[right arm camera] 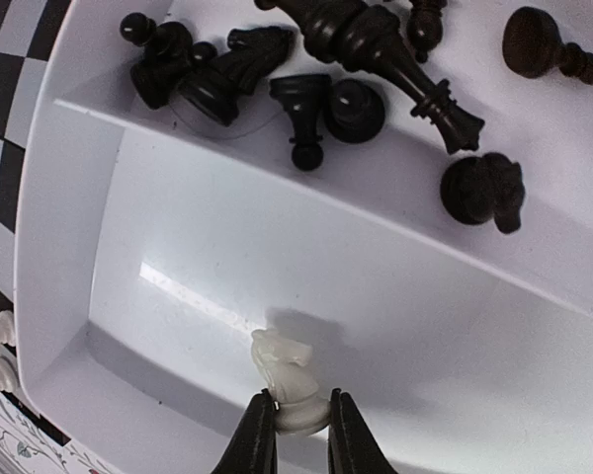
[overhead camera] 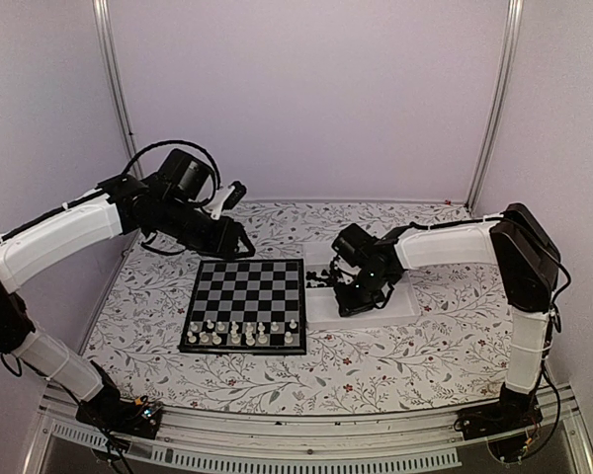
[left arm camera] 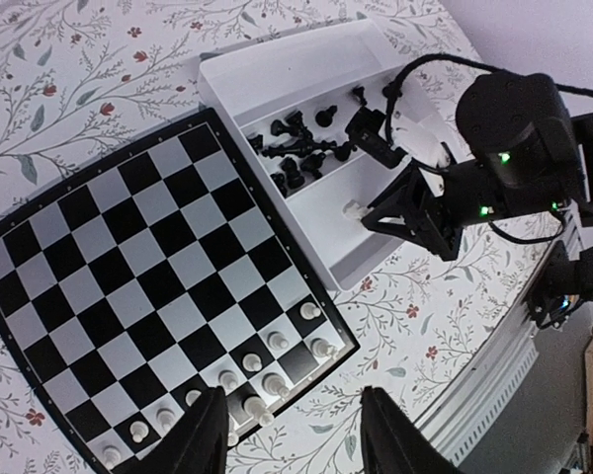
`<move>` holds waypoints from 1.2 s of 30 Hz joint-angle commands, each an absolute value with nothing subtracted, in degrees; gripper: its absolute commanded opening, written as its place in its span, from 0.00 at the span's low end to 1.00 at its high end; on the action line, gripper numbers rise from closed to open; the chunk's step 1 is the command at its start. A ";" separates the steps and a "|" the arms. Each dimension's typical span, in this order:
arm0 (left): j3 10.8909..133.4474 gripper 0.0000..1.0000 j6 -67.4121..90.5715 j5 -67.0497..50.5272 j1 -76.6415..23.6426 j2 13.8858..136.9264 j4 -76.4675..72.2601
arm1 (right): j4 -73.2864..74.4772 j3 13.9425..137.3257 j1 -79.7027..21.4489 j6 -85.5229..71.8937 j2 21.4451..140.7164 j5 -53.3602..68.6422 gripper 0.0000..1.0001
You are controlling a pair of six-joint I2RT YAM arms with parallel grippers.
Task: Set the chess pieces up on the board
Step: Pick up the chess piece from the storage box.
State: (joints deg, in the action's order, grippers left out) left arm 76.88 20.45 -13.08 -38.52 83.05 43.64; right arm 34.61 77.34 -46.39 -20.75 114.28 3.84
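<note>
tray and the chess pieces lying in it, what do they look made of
White tray: likely moulded plastic, smooth and glossy; a bright streak of light reflects off its floor.
White knight: probably plastic, satin off-white with a soft sheen.
Black pieces: probably plastic too, semi-gloss with small highlights; lacquered wood cannot be ruled out.

You have nothing to read here: no letters, numbers, labels or brand marks show legibly on the board (overhead camera: 245, 286) or anything beside it.
</note>
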 commanded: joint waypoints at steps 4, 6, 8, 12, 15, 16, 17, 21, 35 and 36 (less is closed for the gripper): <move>75.90 0.48 26.19 -22.06 -38.41 87.77 31.31 | 34.22 77.16 -46.84 -22.69 103.53 7.54 0.14; 75.97 0.48 28.44 -25.11 -38.37 89.72 28.14 | 33.40 78.03 -47.68 -22.86 102.58 8.42 0.15; 75.68 0.48 31.09 -28.60 -38.05 91.74 24.83 | 32.75 79.22 -48.78 -22.34 102.41 8.70 0.14; 75.08 0.48 34.21 -35.32 -37.39 95.78 18.97 | 30.30 81.31 -50.77 -21.17 102.50 9.34 0.15; 75.58 0.48 34.79 -40.13 -36.58 98.91 17.97 | 29.02 82.35 -51.71 -20.77 102.46 9.90 0.15; 75.40 0.48 35.28 -41.59 -36.16 99.44 17.64 | 28.74 82.57 -51.89 -20.75 102.41 9.93 0.15; 74.93 0.48 35.95 -42.89 -35.79 99.85 16.95 | 28.48 82.69 -51.98 -20.82 102.31 9.87 0.15; 72.97 0.48 37.66 -45.24 -34.87 100.26 15.25 | 26.83 82.71 -52.12 -20.91 101.38 10.21 0.15; 72.02 0.39 39.51 -51.85 -34.17 103.32 11.12 | 22.58 82.71 -52.07 -21.01 100.37 12.31 0.17; 71.91 0.38 39.61 -52.22 -34.07 103.48 10.82 | 22.45 82.83 -52.10 -21.01 100.37 12.37 0.17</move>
State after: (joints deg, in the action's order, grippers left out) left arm 72.97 39.05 -49.69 -34.94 102.39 13.43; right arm 24.51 81.28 -52.12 -21.56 102.48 11.42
